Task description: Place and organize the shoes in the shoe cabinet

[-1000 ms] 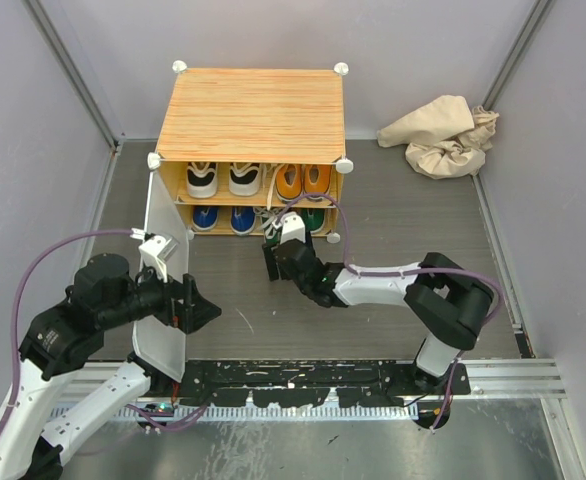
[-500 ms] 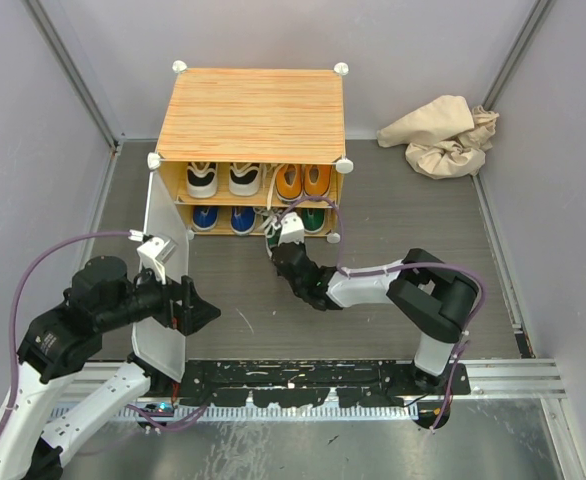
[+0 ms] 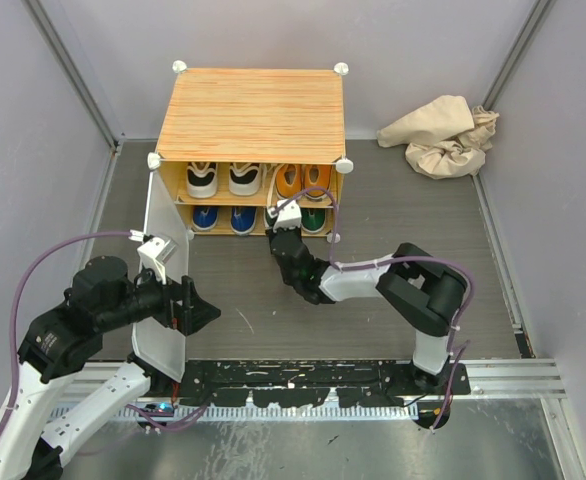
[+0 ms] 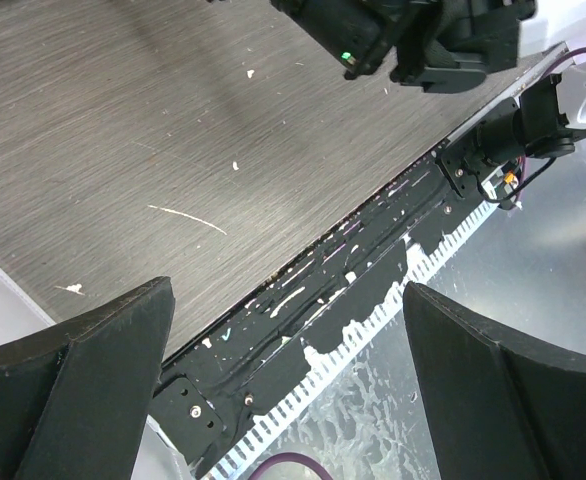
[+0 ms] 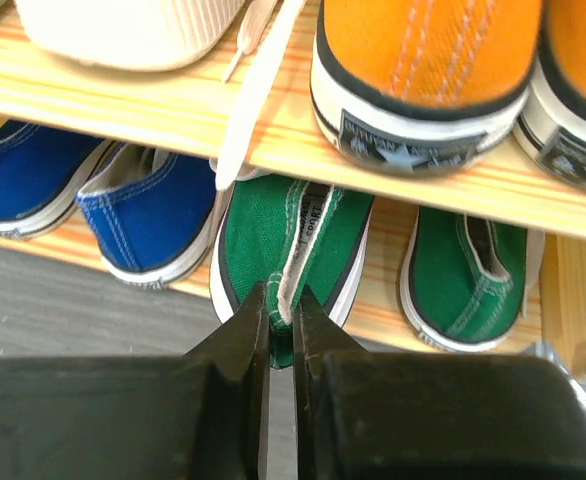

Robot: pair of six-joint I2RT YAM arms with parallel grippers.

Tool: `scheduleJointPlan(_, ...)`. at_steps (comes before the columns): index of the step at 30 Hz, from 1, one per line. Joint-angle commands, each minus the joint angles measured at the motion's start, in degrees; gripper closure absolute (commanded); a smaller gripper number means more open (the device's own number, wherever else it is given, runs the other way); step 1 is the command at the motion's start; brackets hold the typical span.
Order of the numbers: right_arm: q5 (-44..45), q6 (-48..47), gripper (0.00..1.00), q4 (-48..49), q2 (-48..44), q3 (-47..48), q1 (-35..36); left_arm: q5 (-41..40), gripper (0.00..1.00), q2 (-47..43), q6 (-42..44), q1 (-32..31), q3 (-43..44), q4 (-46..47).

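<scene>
Shoe cabinet [image 3: 256, 110], door [image 3: 163, 270] open, white-and-black shoes [image 3: 202, 180], orange shoes [image 3: 290, 181] on upper shelf, blue shoes [image 3: 205, 217], green shoes [image 5: 258, 225] below

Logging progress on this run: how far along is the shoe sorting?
Done: the white-and-black sneakers and orange canvas sneakers sit on the upper shelf of the orange-topped shoe cabinet; blue sneakers and one green sneaker sit below. In hand: the right jaws are shut on the heel of the second green sneaker. Left: seating it beside its mate, probably closing the open white door.
</scene>
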Motion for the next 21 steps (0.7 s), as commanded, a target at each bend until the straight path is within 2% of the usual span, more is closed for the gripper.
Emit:
scheduleJointPlan(1, 3.8, -2.1, 0.99, 10.9, 3.6, 7.2, -2.0, -0.1, 0.02, -0.4, 0.9, 0.0, 0.0, 2.1)
scheduleJointPlan(8, 4.6, -1.6, 0.99, 8.9, 10.4, 12.8, -3.7, 0.2, 0.02, -0.6, 0.9, 0.0, -0.2, 2.2)
scheduleJointPlan(13, 3.2, 2.2, 0.98, 3.7, 10.8, 13.2, -4.7, 0.2, 0.02, -0.7, 0.9, 0.1, -0.2, 2.2)
scheduleJointPlan(14, 2.7, 2.9, 0.92, 2.7, 10.6, 13.0, -4.7, 0.2, 0.02, -0.7, 0.8, 0.1, -0.1, 2.2)
scheduleJointPlan(17, 1.0, 4.0, 0.6, 0.7, 9.9, 12.3, -4.7, 0.2, 0.02, -0.5, 0.8, 0.1, 0.3, 2.0)
scheduleJointPlan(21, -3.5, 5.2, 0.34, 0.2, 7.1, 9.5, -4.7, -0.2, 0.02, -0.1, 0.8, 0.0, 1.2, 1.8)
